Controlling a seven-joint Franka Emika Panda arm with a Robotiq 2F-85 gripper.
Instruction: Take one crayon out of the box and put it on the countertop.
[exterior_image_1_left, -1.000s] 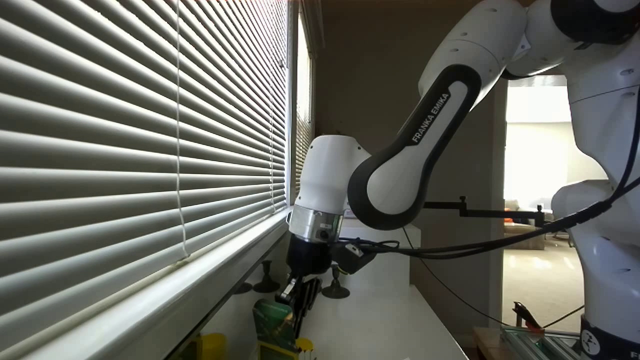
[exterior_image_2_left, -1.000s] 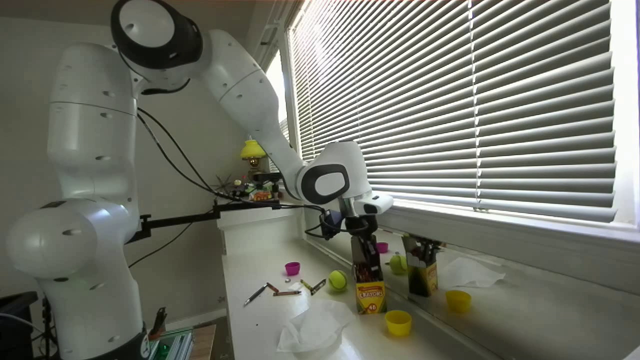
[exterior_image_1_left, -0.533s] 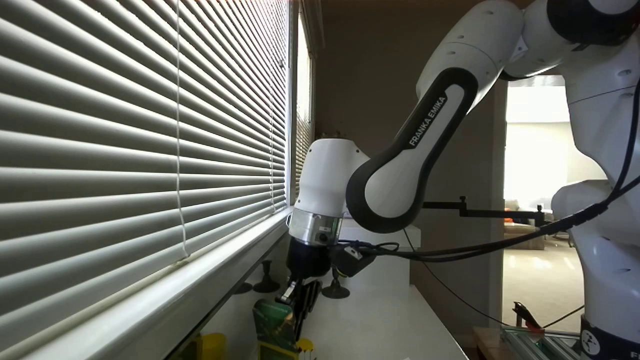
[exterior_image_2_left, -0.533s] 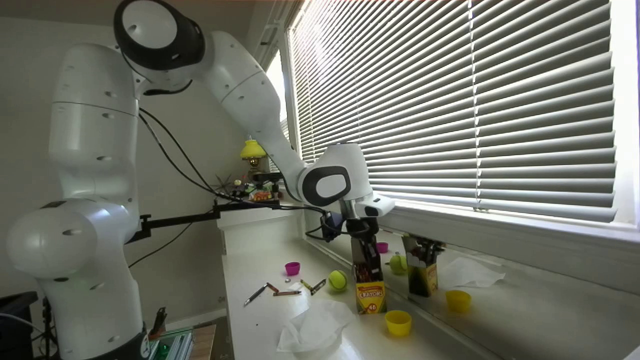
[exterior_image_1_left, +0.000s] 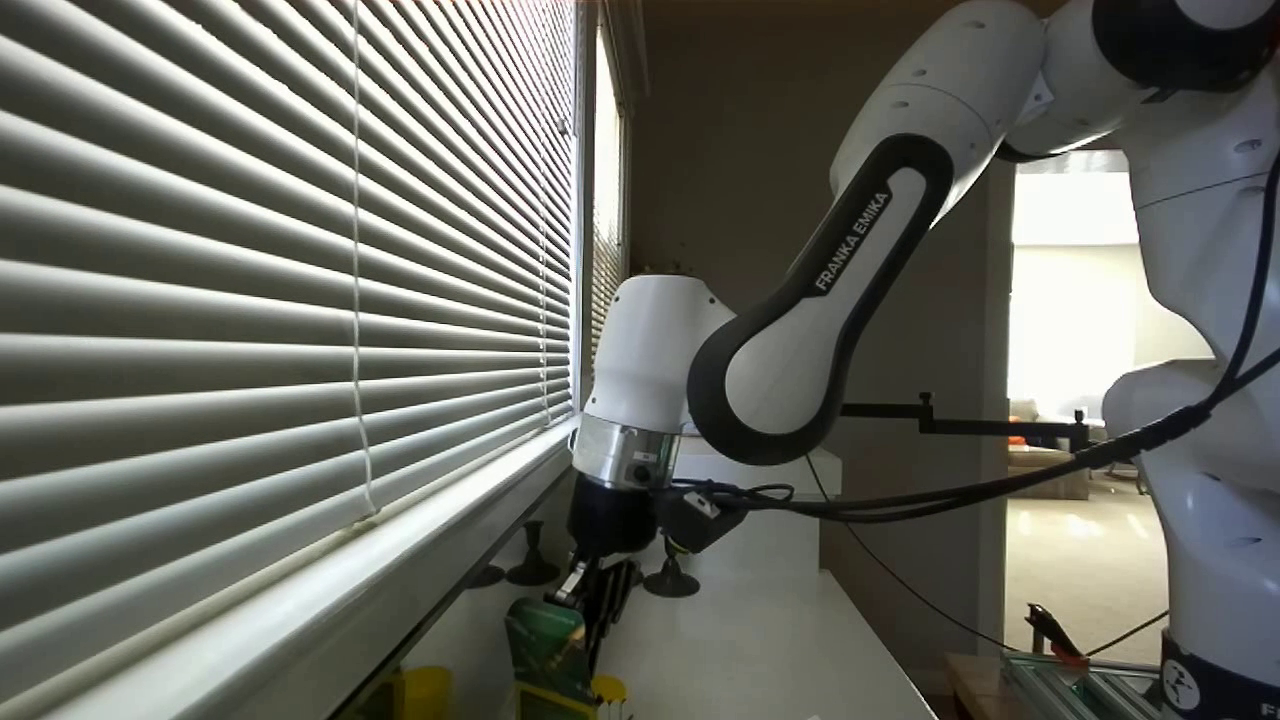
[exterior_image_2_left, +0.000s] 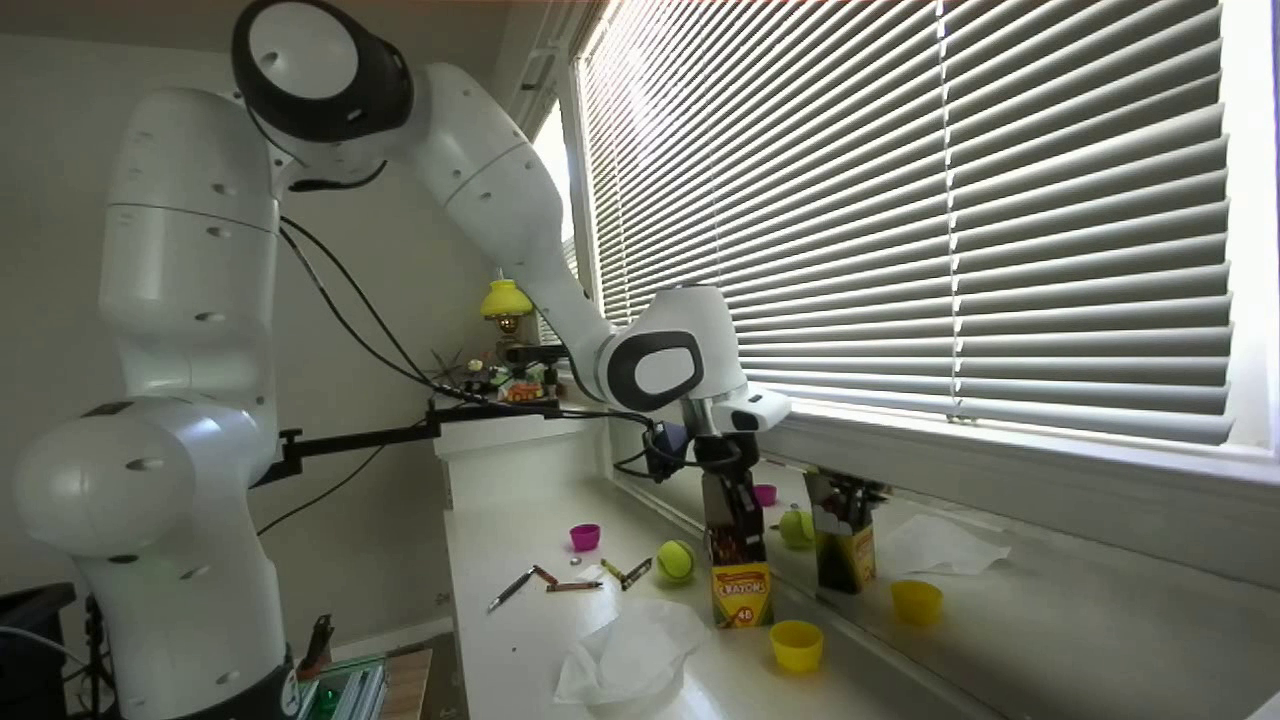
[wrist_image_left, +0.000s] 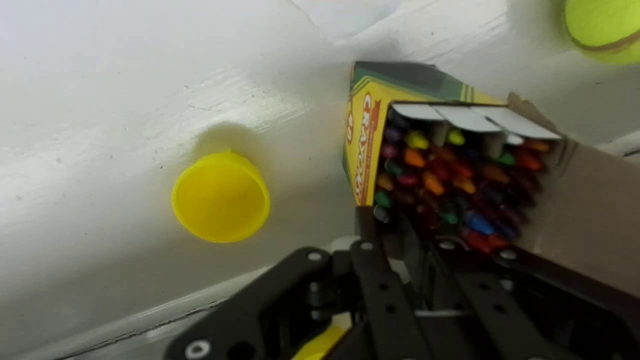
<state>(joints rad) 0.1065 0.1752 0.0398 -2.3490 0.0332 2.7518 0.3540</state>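
Note:
The open crayon box (exterior_image_2_left: 742, 595), yellow and green, stands upright on the white countertop (exterior_image_2_left: 520, 650) in both exterior views (exterior_image_1_left: 548, 645). In the wrist view the box (wrist_image_left: 364, 145) is packed with crayons (wrist_image_left: 432, 184), tips up. My gripper (wrist_image_left: 387, 217) is partly open, with a narrow gap between its fingers, at one corner of the box opening. A greyish crayon tip (wrist_image_left: 381, 214) shows at the gap between the fingertips. I cannot tell how deep the fingers reach. In the exterior views the gripper (exterior_image_2_left: 748, 525) points down at the box in front of its raised lid.
A yellow cup (exterior_image_2_left: 797, 645) stands beside the box, and a tennis ball (exterior_image_2_left: 676, 562) behind it. Several loose crayons (exterior_image_2_left: 574, 587), a pink cup (exterior_image_2_left: 585, 537) and a sheet of paper (exterior_image_2_left: 635, 650) lie on the counter. A reflective backsplash below the windowsill mirrors the box (exterior_image_2_left: 845, 535).
The gripper has barely moved at the box opening. The box and the other objects have not visibly moved.

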